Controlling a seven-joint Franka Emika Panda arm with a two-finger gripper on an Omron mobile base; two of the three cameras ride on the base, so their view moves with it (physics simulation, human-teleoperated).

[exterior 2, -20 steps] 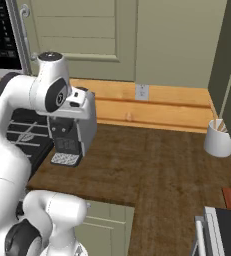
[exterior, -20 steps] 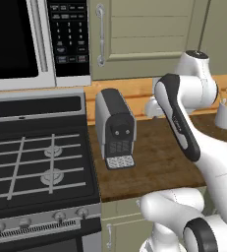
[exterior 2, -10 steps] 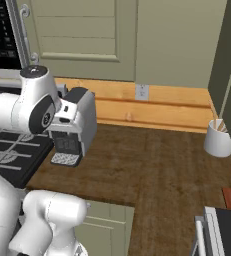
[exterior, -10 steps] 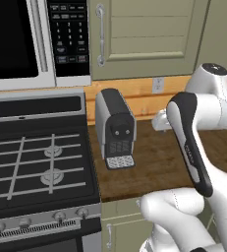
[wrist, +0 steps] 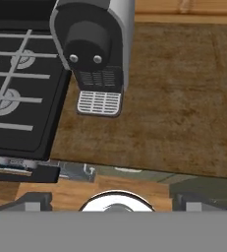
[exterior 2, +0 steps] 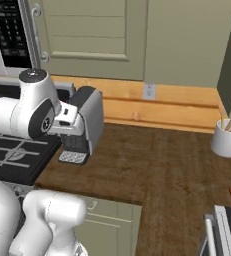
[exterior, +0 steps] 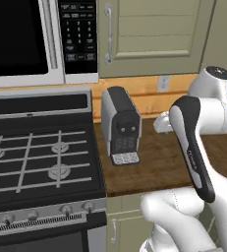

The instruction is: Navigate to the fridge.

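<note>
A black gas stove [exterior: 36, 152] sits at left under the microwave [exterior: 41, 39]; beside it, on the wooden counter [exterior 2: 162, 160], stands a coffee machine [exterior: 121, 125] — right of that, a white cup [exterior 2: 226, 139]. No fridge appears here. Gripper state: cannot tell — fingertips unclear.

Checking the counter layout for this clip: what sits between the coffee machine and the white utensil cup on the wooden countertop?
Nothing: in the right base view the wooden countertop is bare from the coffee machine to the white utensil cup. A wall outlet sits on the backsplash behind that stretch.
</note>
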